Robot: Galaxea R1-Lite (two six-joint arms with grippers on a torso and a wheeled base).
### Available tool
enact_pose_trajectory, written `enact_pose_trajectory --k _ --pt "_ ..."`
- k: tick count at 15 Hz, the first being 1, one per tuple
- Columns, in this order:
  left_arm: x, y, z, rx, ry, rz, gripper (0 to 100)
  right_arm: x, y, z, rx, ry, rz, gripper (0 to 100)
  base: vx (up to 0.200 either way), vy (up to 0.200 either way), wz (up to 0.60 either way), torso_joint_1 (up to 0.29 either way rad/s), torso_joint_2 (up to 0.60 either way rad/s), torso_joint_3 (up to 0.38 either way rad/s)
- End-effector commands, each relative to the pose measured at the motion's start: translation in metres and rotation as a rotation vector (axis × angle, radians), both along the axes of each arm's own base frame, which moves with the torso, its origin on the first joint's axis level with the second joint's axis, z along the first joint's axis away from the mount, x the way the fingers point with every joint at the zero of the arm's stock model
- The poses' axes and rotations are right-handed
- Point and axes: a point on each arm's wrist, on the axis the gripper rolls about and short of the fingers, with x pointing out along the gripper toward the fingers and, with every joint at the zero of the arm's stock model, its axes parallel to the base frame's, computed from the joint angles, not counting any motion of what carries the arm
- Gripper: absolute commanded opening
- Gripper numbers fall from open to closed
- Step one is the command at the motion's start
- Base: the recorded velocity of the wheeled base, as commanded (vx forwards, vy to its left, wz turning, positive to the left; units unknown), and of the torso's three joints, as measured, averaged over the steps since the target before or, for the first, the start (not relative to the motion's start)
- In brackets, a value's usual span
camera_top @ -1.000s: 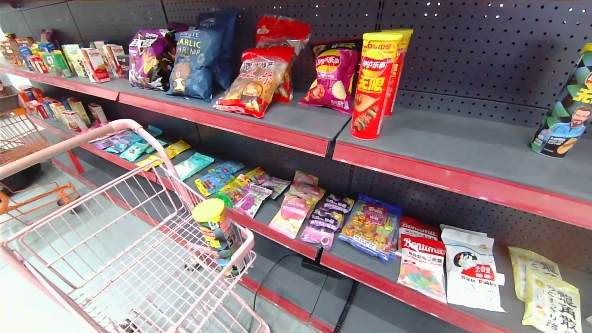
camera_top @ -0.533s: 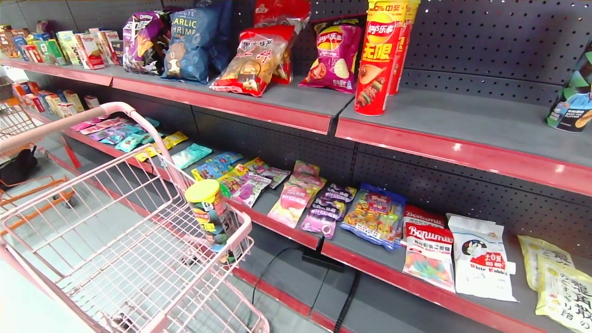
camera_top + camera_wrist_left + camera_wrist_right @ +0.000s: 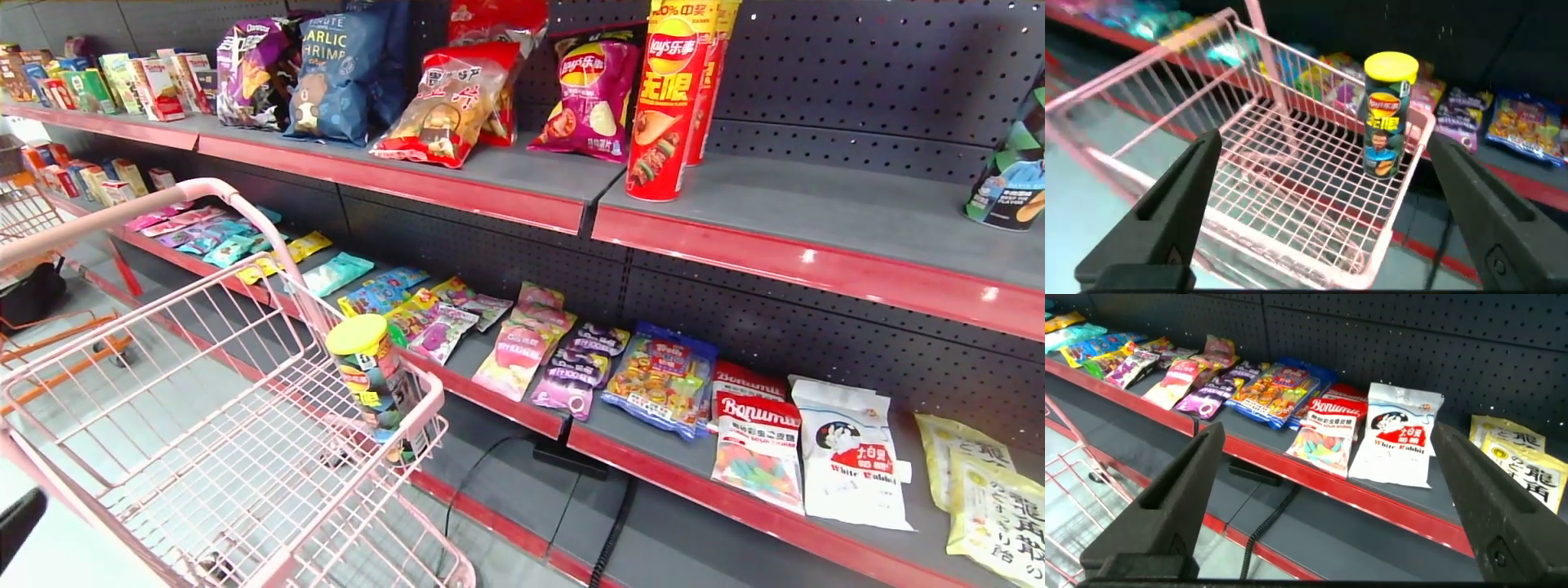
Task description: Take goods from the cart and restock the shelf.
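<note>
**Chip can point(image 3: 375, 390) upright in cart corner, both grippers empty**

Orange cart point(image 3: 49, 351) sits at the far left edge of the head view, away from the work. The pink cart point(image 3: 106, 222) takes up the lower left, and the can stands in its far right corner, tight against the wire wall and rim.

Left gripper point(image 3: 1323, 140) hangs above the basket, wide open and holding nothing. Right gripper point(image 3: 1327, 431) is also spread wide and empty, facing the candy packets point(image 3: 657, 384) on the lower shelf point(image 3: 506, 416).

Risks, as I judge them:
- A finger could clip the rim or wires on the way in, since the corner leaves little room on two sides.
- The tall can could tip from a side bump.
- The smooth tube could slip if gripped too high.

At upper right, the upper shelf point(image 3: 816, 220) has bare space between the red cans point(image 3: 665, 106) and the green can point(image 3: 1008, 171). A careless placement there could topple either one. A cable point(image 3: 608, 531) trails on the floor under the shelf.
</note>
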Motion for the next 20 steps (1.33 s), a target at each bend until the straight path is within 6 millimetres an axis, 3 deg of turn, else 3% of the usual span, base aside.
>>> enact_pose_trajectory --k 1,2,4,6,7,9,12,15,20 --pt "0.121 -0.003 -0.003 -0.062 0.311 -0.093 100 0.0 0.0 0.0 0.0 0.0 0.0 100 0.0 0.0 0.0 0.0 0.0 0.0" --pt "0.121 -0.003 -0.003 -0.062 0.311 -0.093 100 0.0 0.0 0.0 0.0 0.0 0.0 100 0.0 0.0 0.0 0.0 0.0 0.0" --pt "0.183 -0.005 -0.039 -0.065 0.329 -0.169 100 0.0 0.0 0.0 -0.002 0.0 0.0 100 0.0 0.0 0.0 0.0 0.0 0.0" --pt "0.209 -0.01 -0.06 -0.041 0.363 -0.234 100 0.0 0.0 0.0 -0.002 0.0 0.0 100 0.0 0.0 0.0 0.0 0.0 0.0" --pt "0.21 -0.012 -0.061 -0.04 0.365 -0.242 100 0.0 0.0 0.0 -0.002 0.0 0.0 100 0.0 0.0 0.0 0.0 0.0 0.0" --pt "0.238 -0.028 -0.084 -0.018 0.362 -0.316 100 0.0 0.0 0.0 -0.002 0.0 0.0 100 0.0 0.0 0.0 0.0 0.0 0.0" --pt "0.268 -0.05 -0.094 -0.008 0.314 -0.383 100 0.0 0.0 0.0 -0.003 0.0 0.0 100 0.0 0.0 0.0 0.0 0.0 0.0" --pt "0.283 -0.064 -0.098 -0.002 0.309 -0.419 100 0.0 0.0 0.0 -0.003 0.0 0.0 100 0.0 0.0 0.0 0.0 0.0 0.0" --pt "0.284 -0.066 -0.102 0.002 0.321 -0.418 100 0.0 0.0 0.0 -0.003 0.0 0.001 100 0.0 0.0 0.0 0.0 0.0 0.0"
